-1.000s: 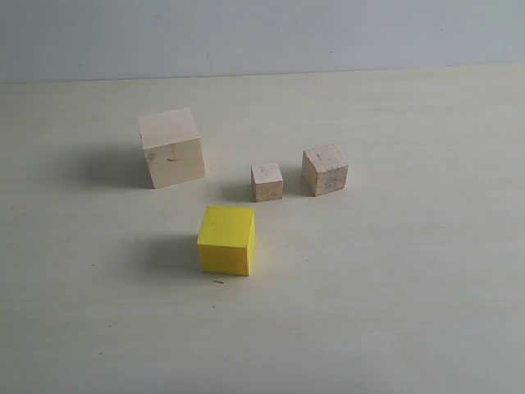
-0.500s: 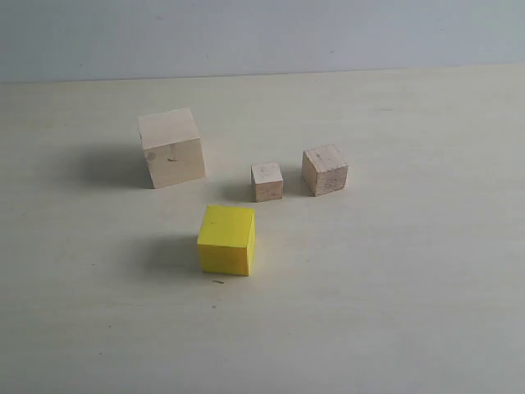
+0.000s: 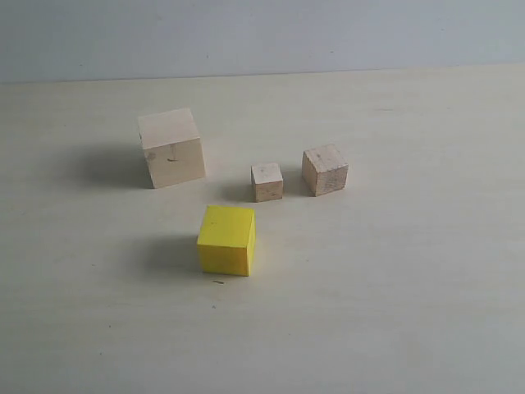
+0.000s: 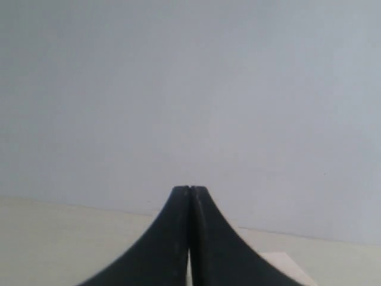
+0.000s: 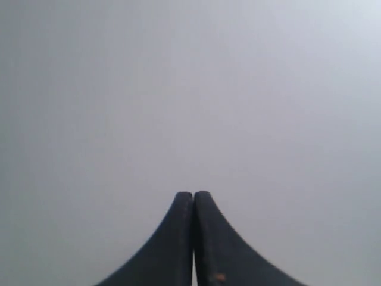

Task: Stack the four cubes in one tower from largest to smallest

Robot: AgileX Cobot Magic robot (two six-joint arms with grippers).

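Exterior view: the large cube stands at the far left of the worktop. The yellow cube sits nearer, a little to its right and well apart from it. The smallest cube lies right of the large cube, and the medium cube is just beside it on its right, not touching. All four rest flat and unstacked. A grey wall rises behind. The left end effector has its fingers pressed together, holding nothing, and points at the wall. The right end effector is likewise closed tight and empty.
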